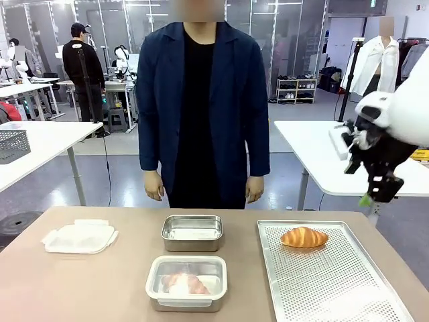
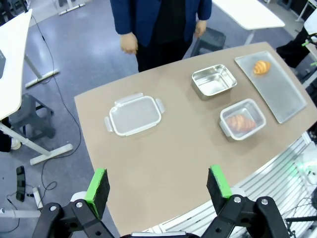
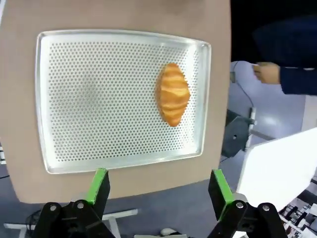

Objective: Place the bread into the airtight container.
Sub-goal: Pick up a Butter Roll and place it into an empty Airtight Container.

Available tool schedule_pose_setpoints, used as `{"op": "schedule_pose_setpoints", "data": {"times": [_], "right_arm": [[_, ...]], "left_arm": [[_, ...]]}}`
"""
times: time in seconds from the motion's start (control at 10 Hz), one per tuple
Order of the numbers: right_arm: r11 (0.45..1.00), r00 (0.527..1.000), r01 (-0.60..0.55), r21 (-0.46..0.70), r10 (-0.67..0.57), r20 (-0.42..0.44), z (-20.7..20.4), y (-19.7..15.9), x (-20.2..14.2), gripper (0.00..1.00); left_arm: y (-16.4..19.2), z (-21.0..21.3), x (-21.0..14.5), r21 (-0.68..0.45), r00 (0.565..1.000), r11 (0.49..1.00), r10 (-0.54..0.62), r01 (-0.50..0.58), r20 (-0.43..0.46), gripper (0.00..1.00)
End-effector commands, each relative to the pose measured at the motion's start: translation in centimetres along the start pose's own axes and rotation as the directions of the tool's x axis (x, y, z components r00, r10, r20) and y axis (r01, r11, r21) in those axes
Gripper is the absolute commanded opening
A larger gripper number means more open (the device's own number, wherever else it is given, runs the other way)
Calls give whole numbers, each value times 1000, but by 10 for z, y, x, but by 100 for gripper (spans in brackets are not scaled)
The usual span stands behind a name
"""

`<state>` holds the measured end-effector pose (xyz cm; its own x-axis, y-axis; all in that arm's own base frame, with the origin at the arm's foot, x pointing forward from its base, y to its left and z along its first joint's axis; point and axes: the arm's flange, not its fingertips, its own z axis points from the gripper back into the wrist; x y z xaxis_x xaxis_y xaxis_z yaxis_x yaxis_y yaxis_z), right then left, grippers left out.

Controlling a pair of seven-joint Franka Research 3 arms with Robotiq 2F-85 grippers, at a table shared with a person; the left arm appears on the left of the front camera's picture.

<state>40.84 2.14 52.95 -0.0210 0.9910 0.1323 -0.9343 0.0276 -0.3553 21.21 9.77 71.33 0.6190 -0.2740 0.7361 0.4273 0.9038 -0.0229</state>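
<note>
The left pincer (image 2: 157, 179) gapes empty, high above the counter. Mid-counter sits the open airtight container (image 1: 192, 231). The croissant (image 1: 304, 237), by the tray's (image 1: 335, 288) far edge, looks light, flaky and crushable, so pinch gently across its thick middle. The right pincer (image 3: 157, 176) hovers open above.

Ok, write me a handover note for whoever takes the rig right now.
Left gripper open, empty, high above the table.
Right gripper open, empty, above the tray.
Croissant lies on the tray, untouched.
Far steel container is empty; a loose lid lies left of it.
Near container already holds a pastry.
Left to do: grasp the croissant, place it in the empty container.
</note>
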Motion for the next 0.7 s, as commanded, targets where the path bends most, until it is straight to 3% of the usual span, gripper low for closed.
{"op": "schedule_pose_setpoints", "data": {"times": [0.0, 0.6], "right_arm": [[1000, 1000, 1, 2, -1, 3, -13, 11, -1, 100], [1000, 1000, 6, 18, -5, -13, -18, 4, -1, 100]], "left_arm": [[0, 2, 2, 3, 1000, 1000, -8, 8, -7, 100], [0, 2, 2, 3, 1000, 1000, -8, 8, -7, 100]]}}
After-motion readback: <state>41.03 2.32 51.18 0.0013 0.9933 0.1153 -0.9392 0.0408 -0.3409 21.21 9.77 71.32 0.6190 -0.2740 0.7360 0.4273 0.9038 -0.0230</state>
